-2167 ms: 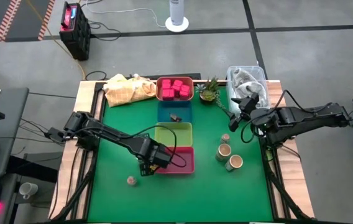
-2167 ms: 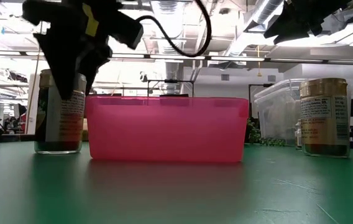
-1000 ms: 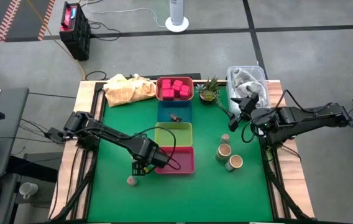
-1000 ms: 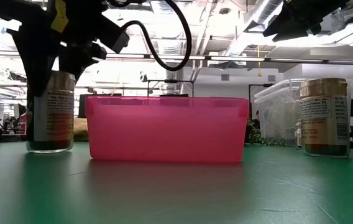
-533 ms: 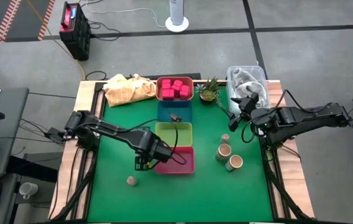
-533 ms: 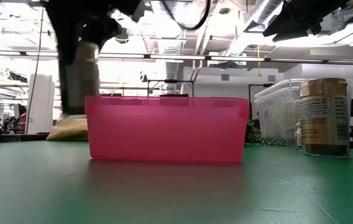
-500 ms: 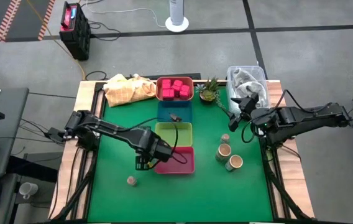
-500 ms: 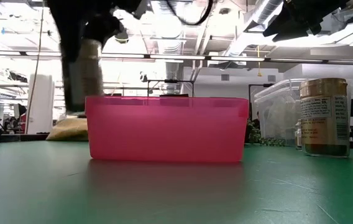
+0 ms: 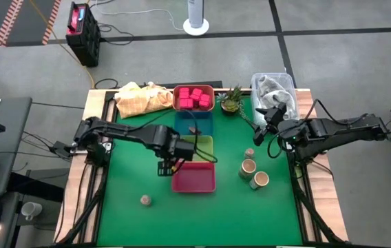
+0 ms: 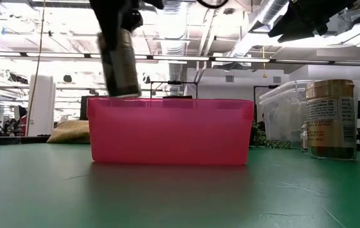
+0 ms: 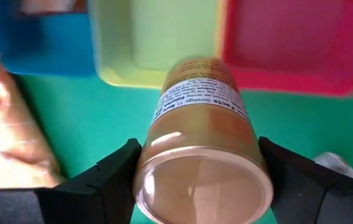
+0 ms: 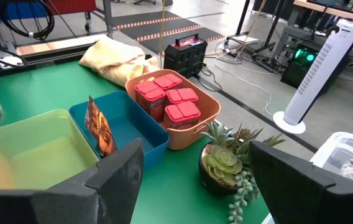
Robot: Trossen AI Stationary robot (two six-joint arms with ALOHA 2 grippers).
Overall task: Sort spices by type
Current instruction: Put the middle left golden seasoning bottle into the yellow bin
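Observation:
My left gripper (image 9: 166, 166) hangs over the left edge of the green tray (image 9: 197, 146) and pink tray (image 9: 194, 178), shut on a tan spice jar (image 11: 201, 124) with a cream cap. In the low view the jar (image 10: 120, 61) floats above the pink tray (image 10: 170, 132). Two more tan jars (image 9: 248, 167) (image 9: 260, 180) and a tiny round jar (image 9: 250, 152) stand on the mat to the right. Another tiny jar (image 9: 144, 200) stands near the front left. Pinkish-red boxes (image 9: 194, 98) fill the orange tray. A dark piece (image 9: 195, 129) lies in the blue tray. My right gripper (image 12: 195, 180) waits open at the right edge. My left gripper pinches the tan jar between its two fingers (image 11: 111, 177) on the jar's upper body, just below the cream cap (image 11: 204, 186). The fingers come from above, pointing down. The jar hangs below them, lifted clear of the table and slightly tilted (image 10: 120, 61).
A small potted plant (image 9: 231, 100), a yellow cloth (image 9: 140, 98) and a clear bin (image 9: 275, 93) line the far edge. The four trays run in a column down the mat's middle. Bare green mat (image 9: 133, 145) lies left of the trays.
My left gripper has raised the tan jar off the mat beside the pink tray's left end and carried it up, toward the far edge and a little to the right. The jar stood on the table a second ago; it now hangs clear, slightly tilted.

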